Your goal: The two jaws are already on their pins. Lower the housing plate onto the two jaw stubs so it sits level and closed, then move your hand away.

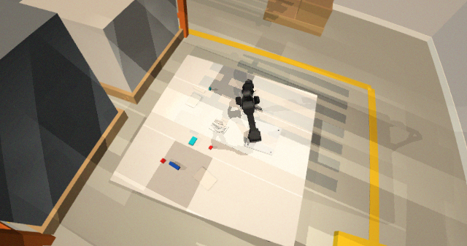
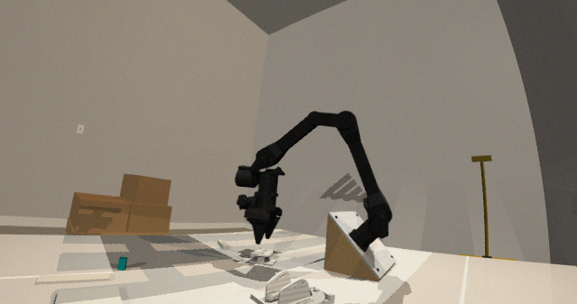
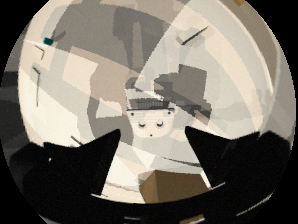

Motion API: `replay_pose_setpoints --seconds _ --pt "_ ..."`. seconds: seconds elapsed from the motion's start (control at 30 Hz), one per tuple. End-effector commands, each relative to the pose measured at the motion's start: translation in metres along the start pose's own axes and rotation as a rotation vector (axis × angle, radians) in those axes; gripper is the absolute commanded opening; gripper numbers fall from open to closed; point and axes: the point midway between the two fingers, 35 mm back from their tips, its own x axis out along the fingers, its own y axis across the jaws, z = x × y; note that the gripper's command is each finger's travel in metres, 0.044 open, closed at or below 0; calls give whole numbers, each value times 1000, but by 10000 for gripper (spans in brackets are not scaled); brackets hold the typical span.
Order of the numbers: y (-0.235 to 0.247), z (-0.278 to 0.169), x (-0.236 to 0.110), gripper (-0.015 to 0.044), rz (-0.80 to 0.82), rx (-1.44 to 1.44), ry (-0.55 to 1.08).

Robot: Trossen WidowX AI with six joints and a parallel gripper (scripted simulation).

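My gripper (image 2: 263,240) (image 3: 153,131) points down with its two black fingers wide apart and nothing between them. It hangs above a small pale assembly (image 2: 261,253) on the white surface. In the wrist view, a white plate (image 3: 151,129) with two round features and small dark holes shows beyond and between the fingertips. A grey ribbed part (image 3: 150,104) adjoins its upper edge. I cannot tell the housing plate, jaws and stubs apart clearly, nor whether the housing plate sits level. In the top view, my arm covers this assembly.
A pale part group (image 1: 219,126) (image 2: 293,291) with upright rounded plates stands nearby. The arm rises from a wedge-shaped base (image 2: 344,252) (image 3: 172,187). Small teal (image 1: 210,88) (image 2: 122,263) (image 3: 48,41), cyan (image 1: 193,141), red (image 1: 210,147) and blue (image 1: 174,165) blocks lie farther off.
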Motion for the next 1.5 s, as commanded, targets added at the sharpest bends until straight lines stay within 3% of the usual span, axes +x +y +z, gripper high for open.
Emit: replay_pose_setpoints --seconds 0.0,0.37,1.47 --pt "1 1 0 440 3 2 -4" --pt "0 0 1 440 0 0 0" --pt "2 3 51 440 4 2 -3"
